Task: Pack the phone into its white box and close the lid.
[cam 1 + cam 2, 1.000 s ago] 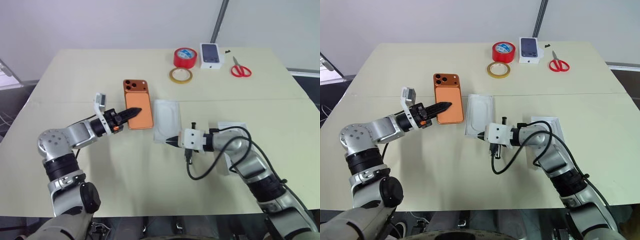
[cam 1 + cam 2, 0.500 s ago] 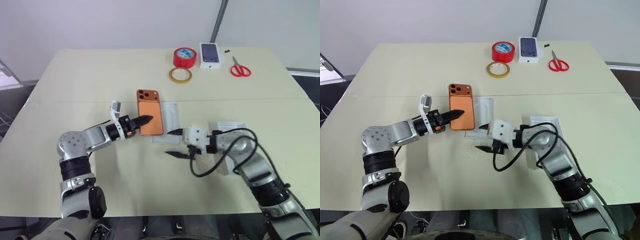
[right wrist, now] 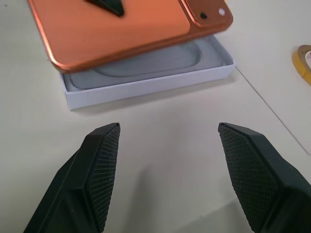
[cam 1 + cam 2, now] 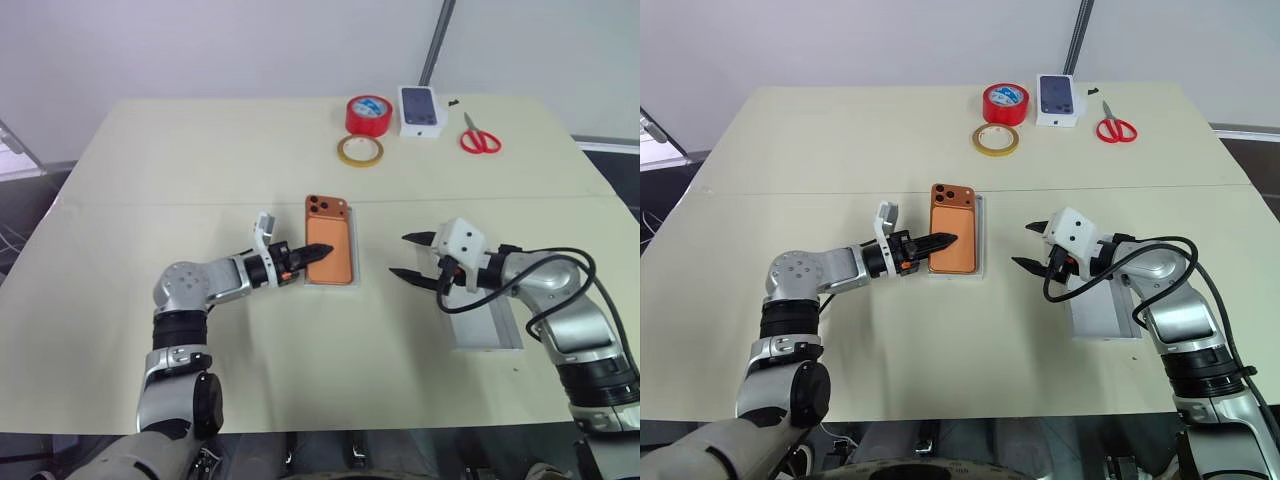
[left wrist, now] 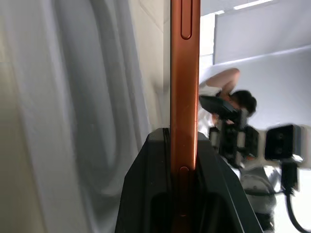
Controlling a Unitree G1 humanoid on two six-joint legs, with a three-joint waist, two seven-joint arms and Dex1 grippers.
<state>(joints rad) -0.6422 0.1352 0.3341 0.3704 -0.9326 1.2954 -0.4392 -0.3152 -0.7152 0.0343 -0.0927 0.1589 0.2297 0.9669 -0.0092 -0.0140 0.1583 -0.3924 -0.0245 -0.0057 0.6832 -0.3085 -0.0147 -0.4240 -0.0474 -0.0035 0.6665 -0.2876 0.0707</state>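
Presently, on the beige table [image 4: 200, 160]:

- Left gripper [image 4: 318, 251]: fingers pinched onto the left long edge of the phone [image 4: 333, 250], which it holds flat with the camera bump up and at the far end.
- The phone: copper-orange, hovering just above the white box [image 3: 146, 83], overlapping most of it and not seated in it; the right wrist view shows a gap between the phone and the tray's grey recessed insert.
- Right gripper [image 4: 412, 256]: jaws spread wide, nothing between them, tips aimed at the white box and the phone, well apart from both.
- The lid [image 4: 487, 325]: white, lying on the table under and behind the right gripper's wrist, apart from the white box.
- Beyond both grippers, near the far edge: red tape roll [image 4: 369, 114], yellow tape ring [image 4: 360, 151], small white box with a dark phone picture [image 4: 422, 110], red-handled scissors [image 4: 480, 138].
- Left wrist view: a person [image 5: 228, 99] in the background past the phone's edge.
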